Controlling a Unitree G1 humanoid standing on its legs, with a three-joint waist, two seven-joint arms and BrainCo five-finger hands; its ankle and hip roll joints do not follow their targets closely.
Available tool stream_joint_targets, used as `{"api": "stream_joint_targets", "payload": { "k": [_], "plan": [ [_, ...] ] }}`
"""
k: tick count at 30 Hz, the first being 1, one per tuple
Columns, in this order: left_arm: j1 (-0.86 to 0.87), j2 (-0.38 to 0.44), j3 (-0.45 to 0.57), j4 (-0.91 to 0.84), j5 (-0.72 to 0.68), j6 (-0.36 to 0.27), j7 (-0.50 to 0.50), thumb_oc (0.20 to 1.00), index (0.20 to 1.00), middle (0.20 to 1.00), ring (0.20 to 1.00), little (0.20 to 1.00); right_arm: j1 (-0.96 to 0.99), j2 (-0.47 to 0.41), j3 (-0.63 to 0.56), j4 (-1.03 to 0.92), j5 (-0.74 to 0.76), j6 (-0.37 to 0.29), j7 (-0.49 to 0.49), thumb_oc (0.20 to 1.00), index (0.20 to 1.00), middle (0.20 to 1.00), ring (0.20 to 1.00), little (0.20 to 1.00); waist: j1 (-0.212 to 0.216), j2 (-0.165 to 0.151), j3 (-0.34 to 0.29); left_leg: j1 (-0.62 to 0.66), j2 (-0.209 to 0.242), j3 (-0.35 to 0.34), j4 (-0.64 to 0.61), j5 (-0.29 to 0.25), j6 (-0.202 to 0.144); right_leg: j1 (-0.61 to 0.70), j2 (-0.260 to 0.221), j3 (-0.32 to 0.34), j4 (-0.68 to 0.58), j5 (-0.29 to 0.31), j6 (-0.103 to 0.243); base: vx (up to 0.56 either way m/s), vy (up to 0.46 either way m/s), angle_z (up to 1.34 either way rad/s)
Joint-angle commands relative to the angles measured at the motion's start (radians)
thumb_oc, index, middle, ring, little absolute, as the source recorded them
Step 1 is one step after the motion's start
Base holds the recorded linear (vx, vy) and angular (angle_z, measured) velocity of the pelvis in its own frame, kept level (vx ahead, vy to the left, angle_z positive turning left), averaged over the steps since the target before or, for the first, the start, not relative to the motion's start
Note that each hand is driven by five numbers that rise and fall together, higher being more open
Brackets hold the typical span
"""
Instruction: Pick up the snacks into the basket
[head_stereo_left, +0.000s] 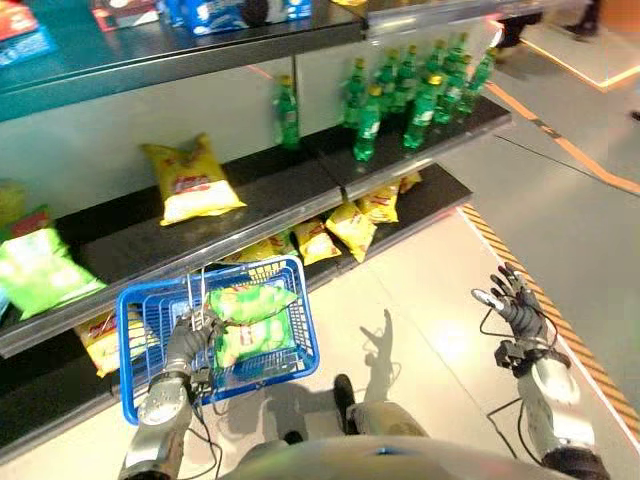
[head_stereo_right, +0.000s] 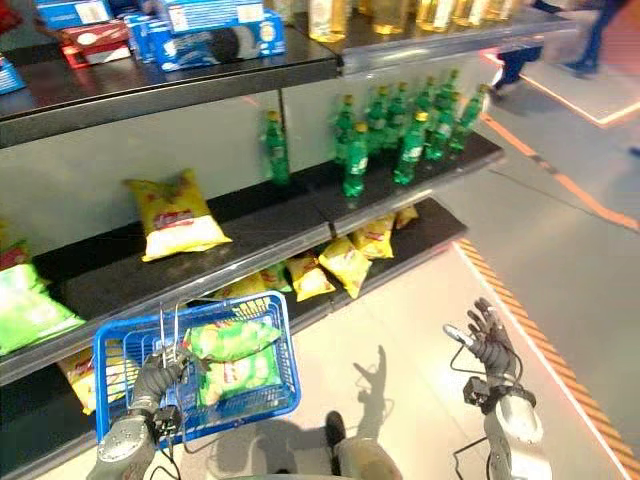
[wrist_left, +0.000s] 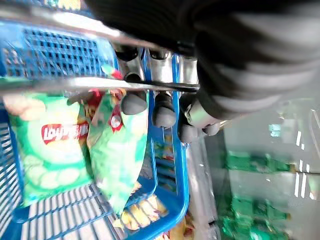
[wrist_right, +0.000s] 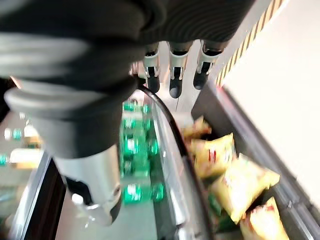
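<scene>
Left wrist view: left hand (wrist_left: 165, 107) grips basket (wrist_left: 165, 200) handle.

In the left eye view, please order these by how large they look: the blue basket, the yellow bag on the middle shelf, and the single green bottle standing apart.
1. Blue basket, held by the left hand.
2. Yellow bag.
3. Single green bottle.
The basket is nearer the camera, which exaggerates its size.

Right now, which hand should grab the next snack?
The right hand, probably: its fingers are open and hold nothing, out over the floor. The left hand is curled round the basket handle, so it is busy carrying.
</scene>
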Motion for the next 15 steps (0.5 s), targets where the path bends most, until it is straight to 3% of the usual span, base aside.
{"api": "stream_joint_targets", "payload": {
  "k": [1, 4, 6, 8, 12, 13, 15],
  "plan": [
    [-0.071, 0.078, 0.041, -0.116, 0.028, -0.142, 0.041, 0.2, 0.2, 0.2, 0.2, 0.2, -0.07, -0.037, -0.026, -0.039, -0.037, -0.064, -0.034, 1.0, 1.0, 1.0, 1.0, 1.0, 0.029, 0.009, -0.01, 0.011, -0.031, -0.037, -0.008, -0.029, -0.015, 0.031, -0.067, -0.007, -0.011, -0.043, 0.039, -0.03, -0.124, -0.21],
    [-0.091, 0.083, 0.03, -0.118, 0.032, -0.144, 0.07, 0.2, 0.2, 0.2, 0.2, 0.2, -0.1, -0.043, -0.007, -0.036, -0.054, -0.061, -0.053, 1.0, 1.0, 1.0, 1.0, 1.0, 0.042, 0.004, -0.012, 0.007, -0.019, -0.026, -0.013, -0.027, -0.025, 0.028, -0.122, -0.03, -0.029, -0.017, 0.051, -0.01, -0.161, -0.34],
    [-0.099, 0.078, 0.034, -0.104, 0.031, -0.149, 0.095, 0.2, 0.2, 0.2, 0.2, 0.2, -0.116, -0.051, 0.016, -0.041, -0.07, -0.059, -0.068, 1.0, 1.0, 1.0, 1.0, 1.0, 0.068, -0.026, -0.03, 0.007, -0.013, 0.003, -0.019, -0.035, -0.04, 0.064, -0.142, -0.086, -0.095, -0.027, 0.062, 0.08, -0.284, -0.24],
    [-0.099, 0.078, 0.035, -0.104, 0.031, -0.149, 0.095, 0.2, 0.2, 0.2, 0.2, 0.2, -0.116, -0.05, 0.016, -0.041, -0.07, -0.059, -0.068, 1.0, 1.0, 1.0, 1.0, 1.0, 0.07, -0.027, -0.029, 0.008, -0.013, 0.005, -0.019, -0.035, -0.04, 0.065, -0.141, -0.084, -0.097, -0.027, 0.062, 0.07, -0.22, -0.32],
    [-0.122, 0.076, 0.03, -0.079, 0.013, -0.152, 0.111, 0.2, 0.2, 0.2, 0.2, 0.2, -0.116, -0.074, 0.033, -0.081, -0.081, -0.064, -0.062, 1.0, 1.0, 1.0, 1.0, 1.0, 0.059, -0.026, -0.028, 0.009, 0.08, -0.006, 0.017, -0.029, -0.086, 0.068, -0.075, -0.085, -0.05, -0.091, 0.025, 0.13, -0.451, -0.1],
    [-0.133, 0.076, 0.02, -0.073, 0.018, -0.152, 0.112, 0.2, 0.2, 0.2, 0.2, 0.2, -0.112, -0.086, 0.039, -0.119, -0.074, -0.071, -0.053, 1.0, 1.0, 1.0, 1.0, 1.0, 0.044, -0.025, -0.02, 0.004, 0.113, -0.015, 0.081, -0.042, -0.1, 0.085, -0.047, -0.093, -0.04, -0.108, 0.002, 0.12, -0.409, 0.05],
    [-0.138, 0.072, 0.014, -0.068, 0.017, -0.153, 0.113, 0.2, 0.2, 0.2, 0.2, 0.2, -0.11, -0.092, 0.042, -0.128, -0.076, -0.072, -0.054, 1.0, 1.0, 1.0, 1.0, 1.0, 0.041, -0.026, -0.014, -0.011, 0.122, -0.018, 0.131, -0.045, -0.105, 0.101, -0.035, -0.093, -0.045, -0.114, -0.01, 0.08, -0.302, 0.12]
  ]
}}
